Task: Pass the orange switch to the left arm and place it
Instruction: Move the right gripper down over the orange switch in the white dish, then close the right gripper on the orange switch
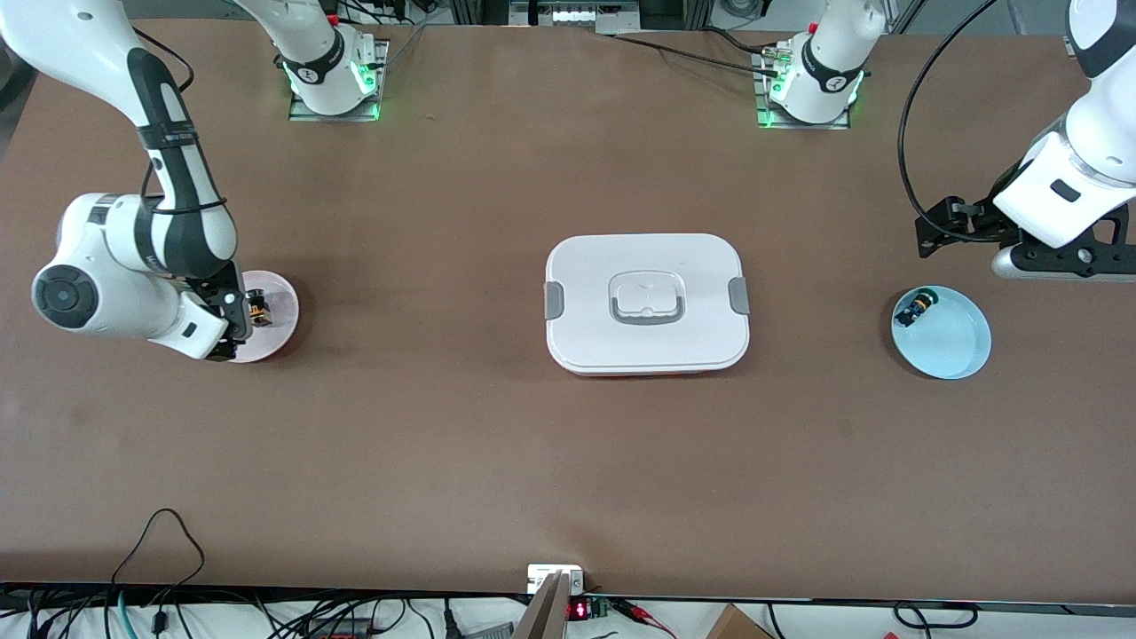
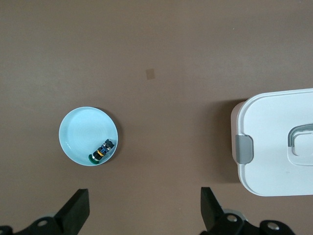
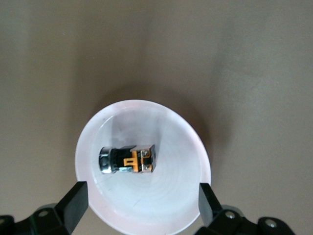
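On the brown table (image 1: 497, 461) there are two small round plates, one box and two small parts. The pink plate (image 1: 282, 312) lies near the table edge at the right arm's end, and the one orange switch (image 1: 258, 310) lies on it, a small black part with an orange band. In the right wrist view the orange switch (image 3: 128, 159) rests on its side close to the middle of the pink plate (image 3: 166, 205).

The right gripper (image 1: 238, 327) hangs low over this plate. Its jaws stand wide apart, released, with one finger (image 3: 73, 200) on each side of the plate, and they touch nothing.

The one white box (image 1: 646, 303), lid on, with two grey side latches, sits in the middle of the table.

The blue plate (image 1: 954, 342) lies near the table edge at the left arm's end. One small dark part (image 1: 915, 307) with blue and yellow bits lies at its rim.

The left gripper (image 1: 963, 232) waits in the air above the table beside the blue plate, and its jaws are also released and empty.
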Controlling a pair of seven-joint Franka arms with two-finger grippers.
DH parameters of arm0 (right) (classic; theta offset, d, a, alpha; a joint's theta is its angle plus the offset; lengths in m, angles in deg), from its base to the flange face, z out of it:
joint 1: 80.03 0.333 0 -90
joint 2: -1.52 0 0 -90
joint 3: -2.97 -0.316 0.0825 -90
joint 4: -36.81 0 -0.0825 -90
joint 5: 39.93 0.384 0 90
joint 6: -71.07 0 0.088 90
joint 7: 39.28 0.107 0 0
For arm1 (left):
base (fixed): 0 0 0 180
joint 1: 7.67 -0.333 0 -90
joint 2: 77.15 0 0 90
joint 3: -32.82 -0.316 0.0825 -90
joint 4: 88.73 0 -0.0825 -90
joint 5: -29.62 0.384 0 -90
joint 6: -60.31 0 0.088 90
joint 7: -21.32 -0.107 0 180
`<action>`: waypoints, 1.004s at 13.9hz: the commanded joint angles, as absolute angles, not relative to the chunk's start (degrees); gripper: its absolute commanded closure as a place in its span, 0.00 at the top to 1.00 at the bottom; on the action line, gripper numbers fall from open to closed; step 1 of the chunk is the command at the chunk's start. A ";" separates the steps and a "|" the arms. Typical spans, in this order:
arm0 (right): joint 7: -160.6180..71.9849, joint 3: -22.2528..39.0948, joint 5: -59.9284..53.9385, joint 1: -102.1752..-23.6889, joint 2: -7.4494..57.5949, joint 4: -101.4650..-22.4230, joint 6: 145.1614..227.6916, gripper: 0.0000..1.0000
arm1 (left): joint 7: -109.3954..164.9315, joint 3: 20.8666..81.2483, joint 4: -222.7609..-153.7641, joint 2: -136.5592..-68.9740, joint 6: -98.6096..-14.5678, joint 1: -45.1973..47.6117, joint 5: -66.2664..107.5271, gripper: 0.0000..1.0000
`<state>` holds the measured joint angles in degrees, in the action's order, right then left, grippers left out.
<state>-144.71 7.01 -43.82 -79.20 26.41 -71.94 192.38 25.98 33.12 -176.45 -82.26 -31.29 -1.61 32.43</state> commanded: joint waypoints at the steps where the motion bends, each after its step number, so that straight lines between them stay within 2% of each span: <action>1: -148.00 6.14 -43.53 -79.24 24.55 -78.48 198.42 1.00 | 24.57 33.17 -174.60 -83.12 -30.48 -1.87 31.29 1.00; 8: -157.59 6.14 -43.44 -81.09 23.32 -86.05 207.99 1.00 | 24.57 33.17 -174.60 -83.12 -30.48 -1.60 31.29 1.00; 14: -157.59 6.14 -43.36 -81.88 23.93 -86.32 209.32 1.00 | 24.57 33.17 -174.60 -83.12 -30.39 -1.51 31.29 1.00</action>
<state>-155.74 6.70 -43.79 -80.79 25.18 -84.69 207.95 25.98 33.24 -176.45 -82.26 -31.29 -1.46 32.43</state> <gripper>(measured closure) 0.000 0.000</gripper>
